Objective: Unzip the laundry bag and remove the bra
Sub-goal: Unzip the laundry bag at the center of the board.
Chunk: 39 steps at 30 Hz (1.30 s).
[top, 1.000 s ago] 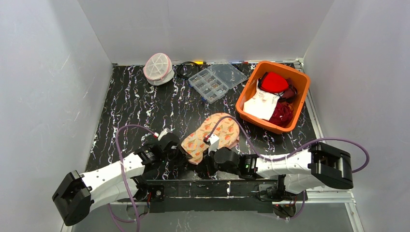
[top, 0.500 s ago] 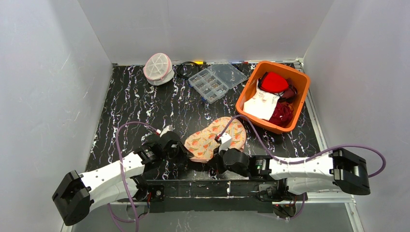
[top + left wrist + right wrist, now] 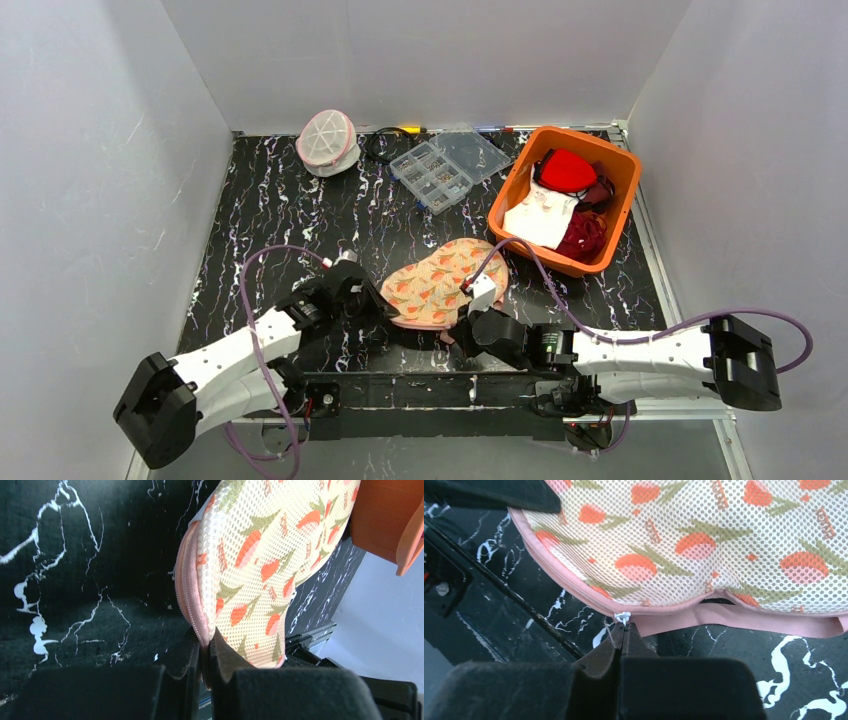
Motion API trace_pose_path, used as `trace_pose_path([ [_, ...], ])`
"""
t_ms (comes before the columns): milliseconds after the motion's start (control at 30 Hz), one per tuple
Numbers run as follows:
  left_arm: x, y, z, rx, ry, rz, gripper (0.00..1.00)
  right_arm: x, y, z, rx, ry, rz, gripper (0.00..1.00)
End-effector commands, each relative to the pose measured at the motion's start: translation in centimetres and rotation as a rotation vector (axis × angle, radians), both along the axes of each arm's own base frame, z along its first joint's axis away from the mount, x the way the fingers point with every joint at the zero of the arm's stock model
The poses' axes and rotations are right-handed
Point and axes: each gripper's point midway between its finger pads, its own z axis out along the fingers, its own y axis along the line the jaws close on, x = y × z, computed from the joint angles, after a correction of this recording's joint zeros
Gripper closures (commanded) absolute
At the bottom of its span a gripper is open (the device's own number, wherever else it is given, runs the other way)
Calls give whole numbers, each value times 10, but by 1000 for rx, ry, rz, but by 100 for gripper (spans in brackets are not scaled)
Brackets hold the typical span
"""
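Observation:
The laundry bag (image 3: 440, 283), a flat floral mesh pouch with a pink zip rim, lies near the table's front edge between both arms. My left gripper (image 3: 383, 310) is shut on the pink rim (image 3: 192, 605) at the bag's left end. My right gripper (image 3: 623, 627) is shut on the small white zip pull (image 3: 622, 616) at the bag's near edge (image 3: 455, 322). To the right of the pull, the zip (image 3: 719, 601) gapes a little. The bra is hidden. A white dome-shaped mesh pod (image 3: 327, 141) with a pink rim sits at the back left, far from both grippers.
An orange bin (image 3: 610, 175) of red and white clothes stands at the right, close to the bag's far end. A clear compartment box (image 3: 448, 165) and a black cable (image 3: 380, 145) lie at the back. Purple cables loop over both arms.
My right gripper has slid right along the bag's near edge with the zip pull. The bag has swung flatter and shifted right. My left gripper has closed on the rim.

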Motion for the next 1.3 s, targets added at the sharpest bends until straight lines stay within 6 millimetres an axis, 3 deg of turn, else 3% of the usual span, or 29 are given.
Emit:
trace_pose_path([
  [0, 12, 12, 0, 61, 10, -28, 100, 10, -15, -6, -95, -42, -19, 99],
  [133, 30, 13, 6, 86, 12, -47, 100, 6, -5, -8, -66, -3, 11, 99],
  [333, 48, 12, 11, 124, 32, -75, 99, -1, 25, 11, 74, 28, 56, 99],
  [400, 45, 9, 10, 115, 46, -96, 86, -1, 36, 17, 101, 32, 67, 99],
  [567, 20, 14, 5, 43, 82, -75, 41, 1, 61, 31, 148, 33, 85, 99],
  [733, -14, 24, 2, -41, 99, -33, 28, 2, 84, 37, 181, 41, 102, 99],
  [867, -26, 25, 5, -111, 90, 11, 26, 2, 103, 35, 203, 58, 119, 99],
  [1033, -18, 22, 15, -100, 54, 33, 28, -3, 117, 24, 195, 94, 149, 99],
  [1133, -11, 20, 10, -68, 71, 46, 35, -6, 117, 18, 189, 112, 155, 99],
  [1267, -5, 17, -3, -40, 104, 53, 51, -8, 112, 14, 184, 118, 154, 99],
])
